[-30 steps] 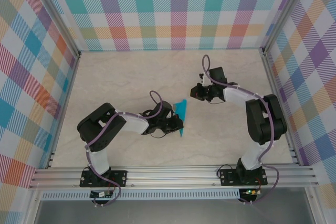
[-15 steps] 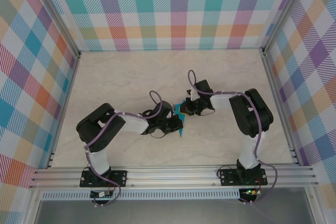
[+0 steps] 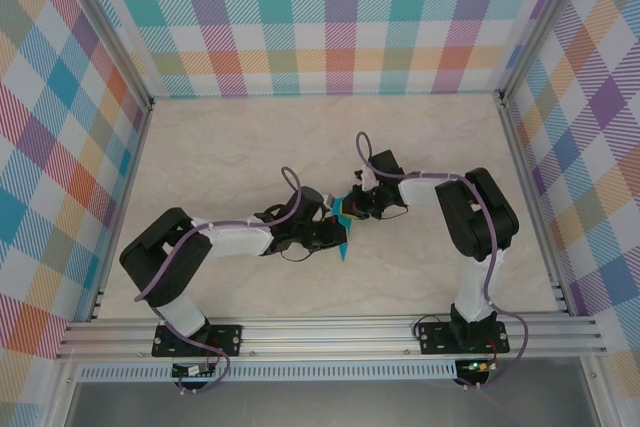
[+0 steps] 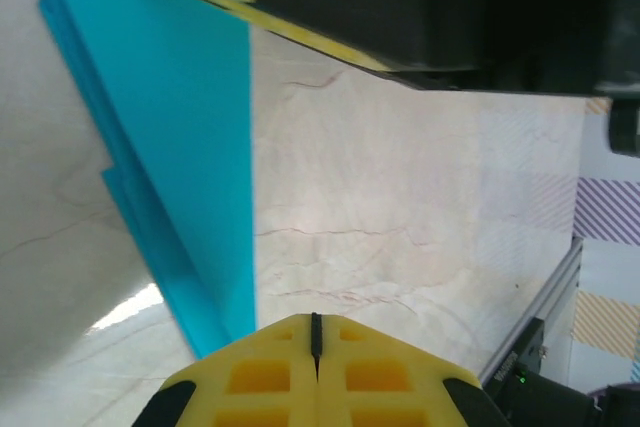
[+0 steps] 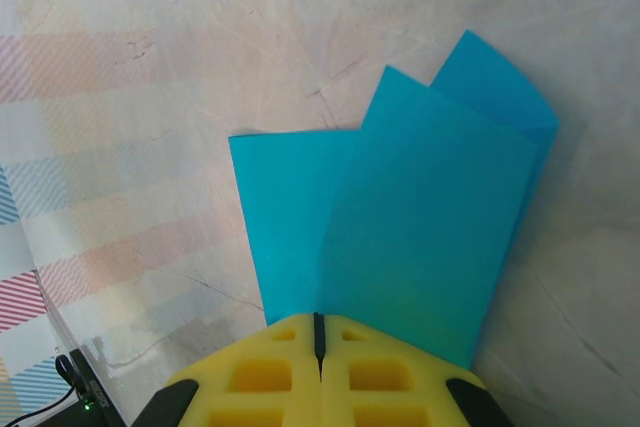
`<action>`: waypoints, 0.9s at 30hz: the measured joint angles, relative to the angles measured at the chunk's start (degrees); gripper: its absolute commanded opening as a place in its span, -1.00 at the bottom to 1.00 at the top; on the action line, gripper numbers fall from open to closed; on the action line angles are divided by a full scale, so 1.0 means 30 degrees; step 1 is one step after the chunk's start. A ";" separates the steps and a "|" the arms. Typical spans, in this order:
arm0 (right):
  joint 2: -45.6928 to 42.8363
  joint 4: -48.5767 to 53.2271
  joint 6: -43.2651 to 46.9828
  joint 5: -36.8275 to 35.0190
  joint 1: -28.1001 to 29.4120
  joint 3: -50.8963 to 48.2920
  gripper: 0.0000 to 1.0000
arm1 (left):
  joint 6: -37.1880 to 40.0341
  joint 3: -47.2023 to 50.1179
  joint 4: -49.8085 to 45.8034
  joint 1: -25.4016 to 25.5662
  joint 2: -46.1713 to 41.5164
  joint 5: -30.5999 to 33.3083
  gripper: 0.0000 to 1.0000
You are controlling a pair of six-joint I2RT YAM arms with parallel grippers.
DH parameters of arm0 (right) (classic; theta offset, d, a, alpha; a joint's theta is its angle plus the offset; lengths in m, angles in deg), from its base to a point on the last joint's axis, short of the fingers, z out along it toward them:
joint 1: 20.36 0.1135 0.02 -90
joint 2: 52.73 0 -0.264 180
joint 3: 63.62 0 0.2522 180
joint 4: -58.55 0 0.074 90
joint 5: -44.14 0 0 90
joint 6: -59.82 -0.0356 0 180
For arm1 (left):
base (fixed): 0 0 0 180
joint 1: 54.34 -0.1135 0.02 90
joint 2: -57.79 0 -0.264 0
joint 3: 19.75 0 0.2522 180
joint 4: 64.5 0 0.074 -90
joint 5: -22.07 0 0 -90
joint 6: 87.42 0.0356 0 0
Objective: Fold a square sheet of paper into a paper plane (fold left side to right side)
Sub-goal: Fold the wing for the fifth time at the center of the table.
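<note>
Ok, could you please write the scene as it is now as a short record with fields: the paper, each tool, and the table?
paper: teal, folded into overlapping layers, lying on the table near its middle
left tool: shut, tip at one edge of the paper, nothing seen between its fingers
right tool: shut, tip over another edge of the paper, nothing seen between its fingers
table: pale, marble-like surface
arms: both reach inward and meet at the paper
</note>
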 measured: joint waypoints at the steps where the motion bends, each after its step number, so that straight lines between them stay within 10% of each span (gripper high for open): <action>1: 0.0000 0.0015 0.0000 -0.0029 0.0007 0.0000 -1.00 | 0.0015 -0.0299 -0.0087 0.0087 0.0211 -0.0248 -0.96; 27: 0.0109 0.1166 0.0495 -0.0554 0.0138 0.0641 -1.00 | 0.0000 -0.0801 -0.0182 0.0466 0.2353 -0.0532 -1.00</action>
